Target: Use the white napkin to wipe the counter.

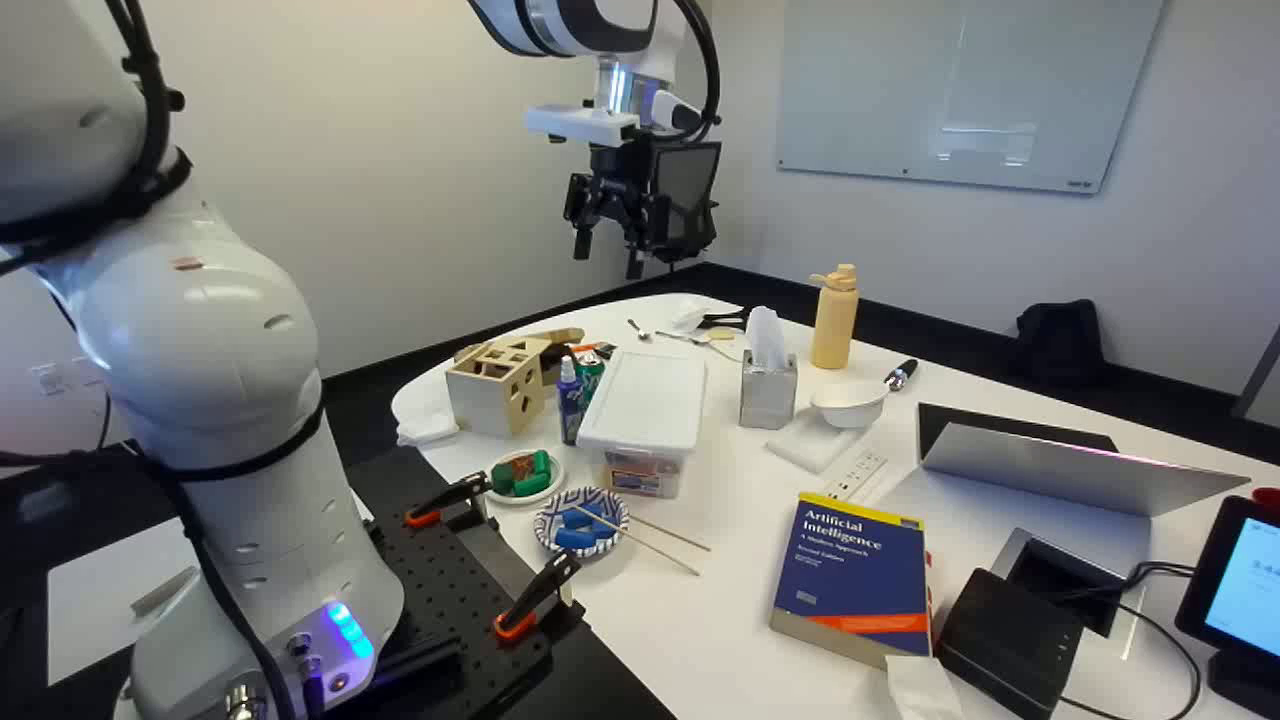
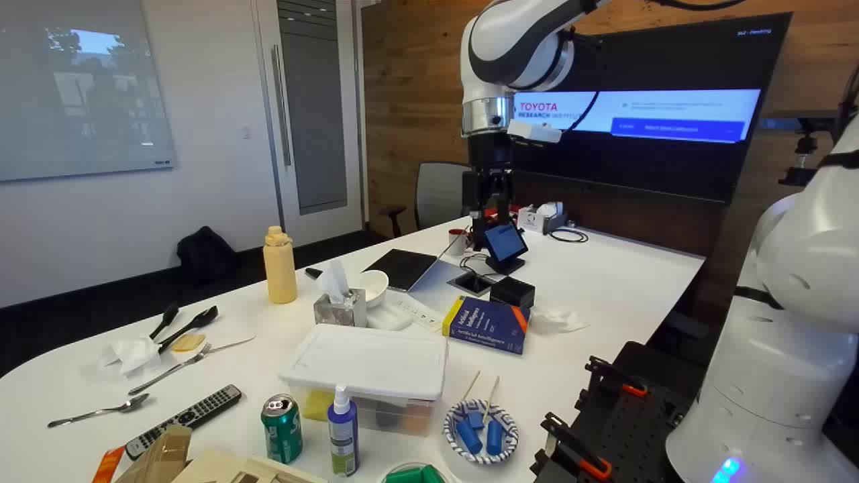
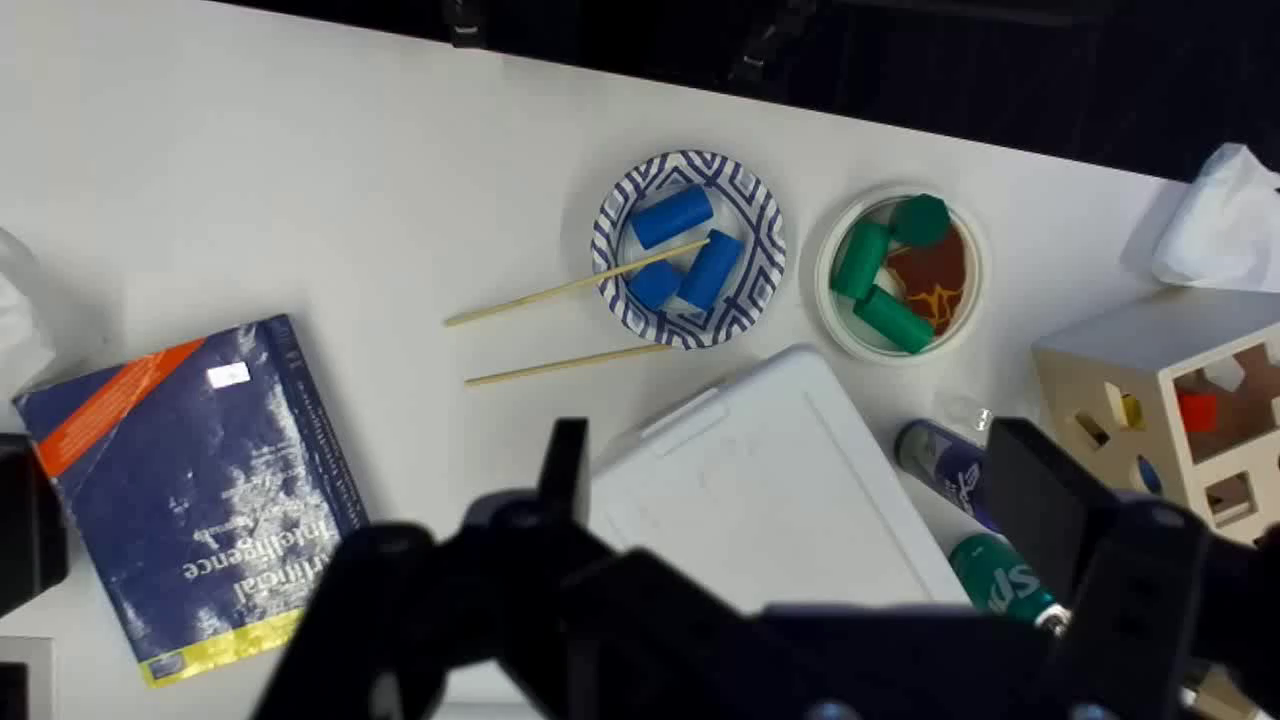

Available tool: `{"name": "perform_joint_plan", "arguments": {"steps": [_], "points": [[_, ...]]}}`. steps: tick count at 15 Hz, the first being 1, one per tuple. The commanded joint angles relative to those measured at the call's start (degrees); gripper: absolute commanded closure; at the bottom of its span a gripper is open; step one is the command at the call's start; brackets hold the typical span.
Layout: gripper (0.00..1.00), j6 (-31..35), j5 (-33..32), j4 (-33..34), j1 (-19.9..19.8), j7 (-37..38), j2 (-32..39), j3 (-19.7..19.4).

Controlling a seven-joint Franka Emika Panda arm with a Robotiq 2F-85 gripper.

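The black two-fingered gripper [image 1: 608, 253] hangs well above the smooth, round-edged white tabletop [image 1: 700, 620], its fingers [image 3: 567, 465] spread apart and nothing between them, so the step in hand is presumably the pick-up. Which target is meant I cannot tell: a crumpled white napkin [image 2: 560, 320] lies just beside the thick dark blue book [image 2: 486, 325], a loose white wad [image 3: 1222, 225] by the pale wooden shape-sorter box [image 3: 1165, 430], a rumpled white tissue [image 2: 134, 355] near the long black utensils [image 2: 191, 327]. Whichever it is, come down astride a raised fold — flattened, it would give little to pinch — and take a generous bunch. Then wipe with light, even pressure, steering clear of the blue-and-white patterned bowl [image 3: 765, 240] and thin wooden sticks [image 3: 570, 365] — both could easily be knocked.
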Motion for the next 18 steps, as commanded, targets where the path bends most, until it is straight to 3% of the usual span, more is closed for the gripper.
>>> {"name": "perform_joint_plan", "arguments": {"steps": [1, 7, 9, 15, 18], "points": [[0.0, -0.1, 0.1, 0.1, -0.2, 0.0, 0.0, 0.2], [0.0, -0.1, 0.1, 0.1, -0.2, 0.0, 0.0, 0.2], [0.0, 5.0, -0.3, -0.8, -0.2, 0.5, 2.7, 0.6], [0.0, 27.2, -0.6, 4.4, -2.2, 0.5, 24.2, -1.1], [0.0, 30.6, -0.4, 12.7, -4.8, 1.5, 35.5, -2.4]]}}
